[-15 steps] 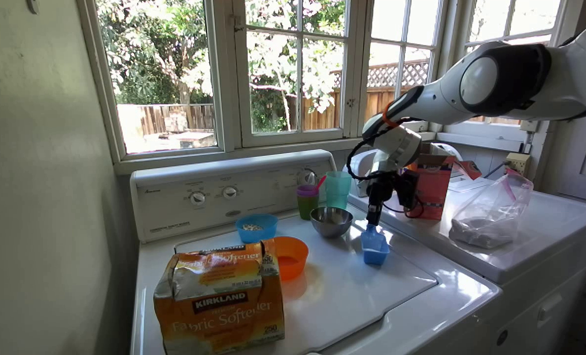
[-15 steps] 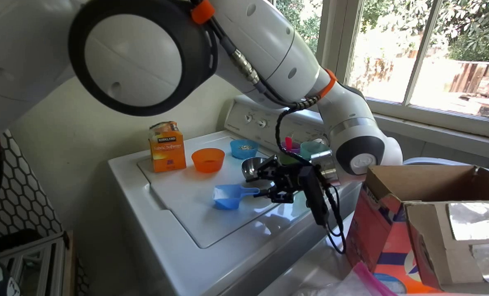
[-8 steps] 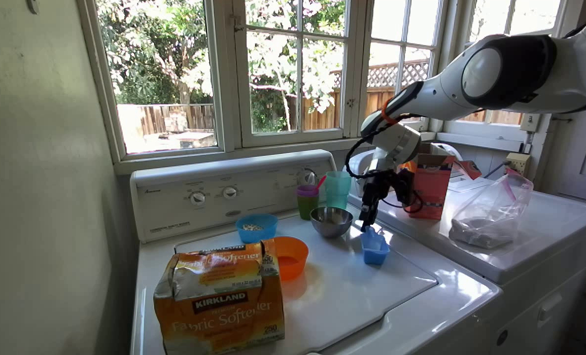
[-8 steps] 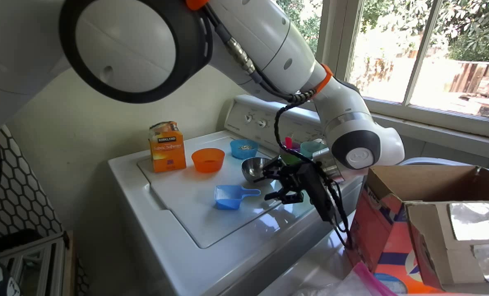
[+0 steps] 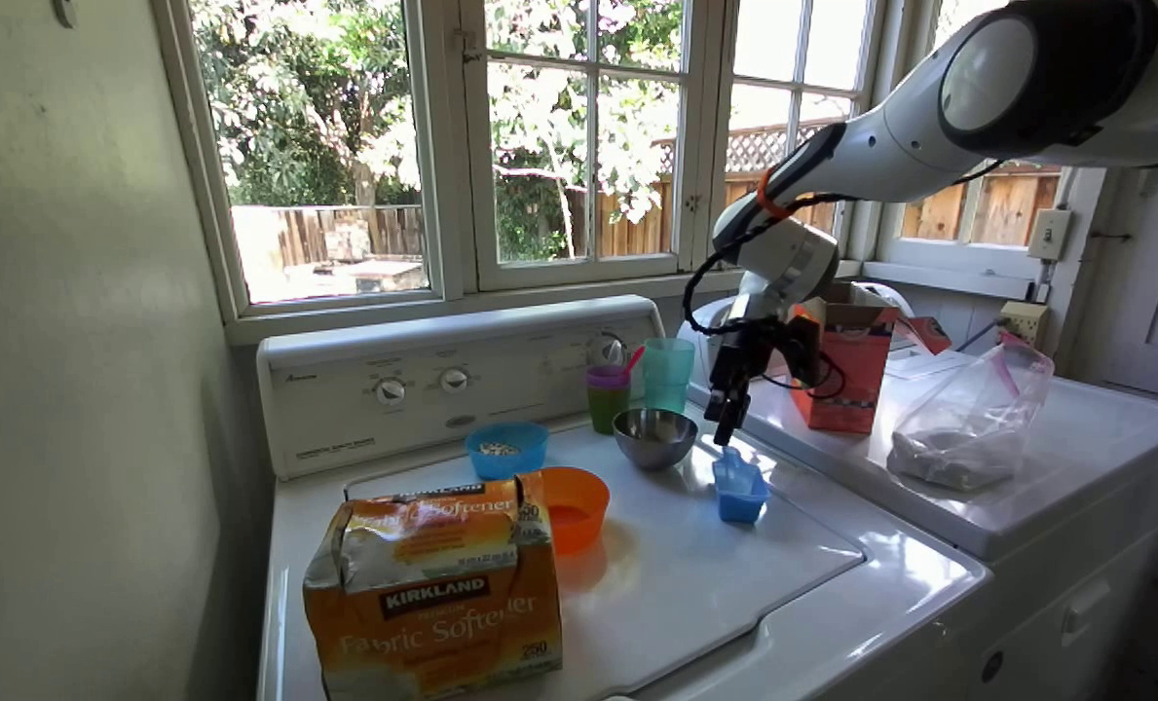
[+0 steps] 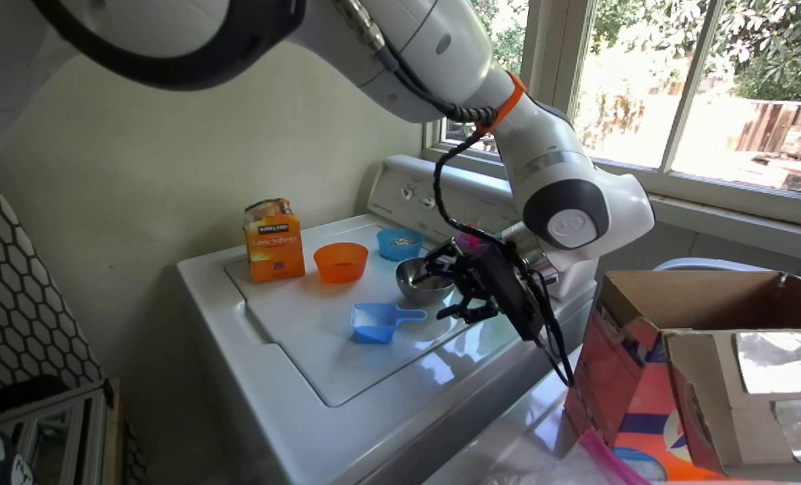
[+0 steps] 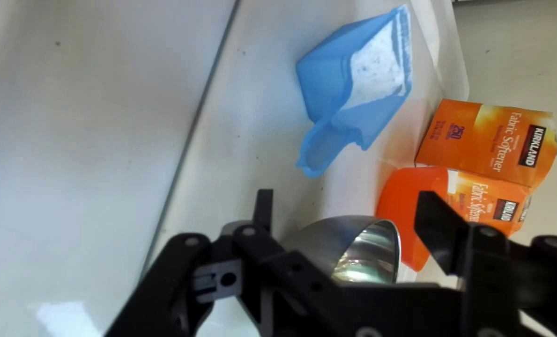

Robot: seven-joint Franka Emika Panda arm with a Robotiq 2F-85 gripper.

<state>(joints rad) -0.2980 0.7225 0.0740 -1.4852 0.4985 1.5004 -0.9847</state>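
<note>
My gripper (image 7: 345, 199) stands open with nothing between its fingers, as the wrist view shows. A blue scoop (image 7: 323, 82) with white powder in it sits on the white washer lid (image 5: 676, 545). Its handle points toward my gripper, and a gap lies between them. In an exterior view the gripper (image 6: 431, 296) hangs a little above and beyond the handle end of the scoop (image 6: 375, 325). A steel bowl (image 7: 327, 236) is close by, seen between the fingers in the wrist view. Behind it is an orange bowl (image 7: 402, 201).
An orange fabric softener box (image 5: 442, 604) stands on the lid near a blue bowl (image 5: 507, 450) with pale bits inside. Purple and green cups (image 5: 609, 401) and a teal cup (image 5: 668, 375) stand at the back. Beside the washer are a red box (image 5: 846, 375) and a plastic bag (image 5: 968, 428).
One second ago the gripper was at the scoop's handle. Its jaws have since widened, and it has drawn back and up from the handle. The scoop rests in nearly the same place.
</note>
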